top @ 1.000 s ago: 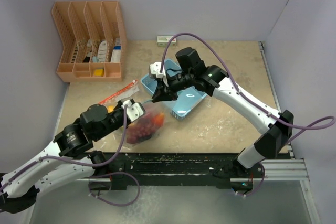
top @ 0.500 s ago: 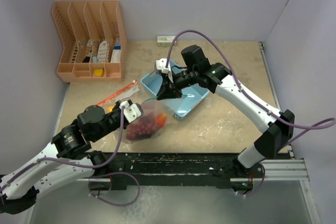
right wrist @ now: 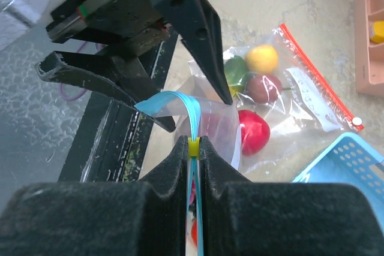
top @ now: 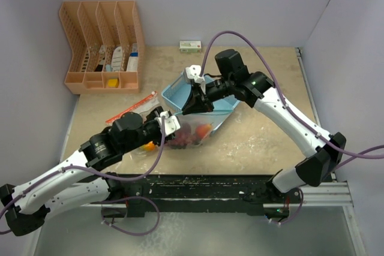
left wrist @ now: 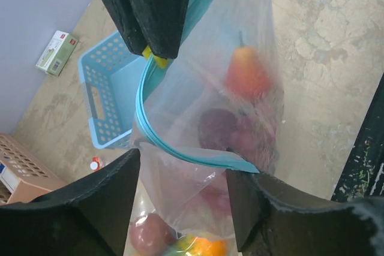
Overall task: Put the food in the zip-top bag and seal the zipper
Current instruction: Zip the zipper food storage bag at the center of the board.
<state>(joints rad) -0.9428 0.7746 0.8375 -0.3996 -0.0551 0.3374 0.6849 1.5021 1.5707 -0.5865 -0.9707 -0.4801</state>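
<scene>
Right pincer [right wrist: 192, 143] pressed together on the zip-top bag's [left wrist: 252, 22] blue zipper [left wrist: 140, 109] at the yellow slider [left wrist: 155, 58], holding that end up so the track is taut for closing; left pincer [left wrist: 183, 169] spread, 2 fingers straddling the bag, probably to steady it; food [left wrist: 246, 76] sits low inside, over the surface [left wrist: 324, 40]; zipper looks part open, seal not yet done.

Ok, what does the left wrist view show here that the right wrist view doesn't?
Only left wrist: a pear-shaped fruit and dark purple fruit inside the blue-zip bag, plus a small box by the wall. Only right wrist: the whole length of the red zipper of a second bag. Both: the right end effector shut on the yellow slider, and the blue basket.
</scene>
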